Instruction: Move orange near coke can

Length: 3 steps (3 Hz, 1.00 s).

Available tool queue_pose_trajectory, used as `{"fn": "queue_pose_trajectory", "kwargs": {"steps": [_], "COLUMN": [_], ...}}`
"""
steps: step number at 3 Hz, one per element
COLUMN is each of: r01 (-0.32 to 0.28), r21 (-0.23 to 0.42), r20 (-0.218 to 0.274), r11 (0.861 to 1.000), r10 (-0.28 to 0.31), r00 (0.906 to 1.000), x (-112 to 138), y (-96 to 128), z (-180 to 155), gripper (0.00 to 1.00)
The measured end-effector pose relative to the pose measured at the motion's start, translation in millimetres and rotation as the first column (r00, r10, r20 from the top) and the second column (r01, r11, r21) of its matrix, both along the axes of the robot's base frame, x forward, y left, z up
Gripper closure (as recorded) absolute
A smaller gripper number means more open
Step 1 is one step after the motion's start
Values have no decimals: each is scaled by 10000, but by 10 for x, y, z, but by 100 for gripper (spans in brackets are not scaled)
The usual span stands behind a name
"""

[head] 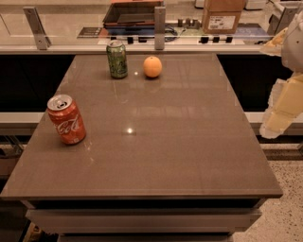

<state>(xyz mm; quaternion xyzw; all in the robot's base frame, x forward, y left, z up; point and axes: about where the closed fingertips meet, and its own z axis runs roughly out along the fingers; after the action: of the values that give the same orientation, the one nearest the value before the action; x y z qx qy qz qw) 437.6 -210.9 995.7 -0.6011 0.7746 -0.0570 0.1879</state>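
My gripper (280,116) (state: open) is hanging right of the table (189,146), and I am risking toppling the green can (117,59) near the orange (152,66).

A: Entry, positions on the tabletop (189,142)?

B: The coke can (66,119) stands at the left edge, about mid-depth. The orange (152,66) sits at the far edge, near centre. A second drink can (117,59) stands just left of the orange, not touching it.

A: The orange relative to the coke can?

B: Well apart, behind it and to its right.

A: And the end effector (277,124)?

B: Off the tabletop, beyond its right edge, touching nothing on it.

A: Behind the tabletop?

B: A counter (71,28) runs along the far edge. On it, a box (222,16) at right, a tray (132,13) left of the box, and an upright post (159,27) between them.
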Motion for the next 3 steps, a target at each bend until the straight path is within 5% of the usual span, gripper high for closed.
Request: {"fn": "queue_pose_trajectory", "kwargs": {"steps": [1, 2, 3], "r01": [3, 412, 982], "r21": [4, 668, 1913], "r20": [5, 350, 681], "r11": [10000, 9969, 9766], "r10": [-3, -436, -1131], "r00": [10000, 9984, 9913], "x": [1, 131, 373], "y": [0, -1, 46], "z": [1, 26, 24], "gripper": [0, 0, 0]}}
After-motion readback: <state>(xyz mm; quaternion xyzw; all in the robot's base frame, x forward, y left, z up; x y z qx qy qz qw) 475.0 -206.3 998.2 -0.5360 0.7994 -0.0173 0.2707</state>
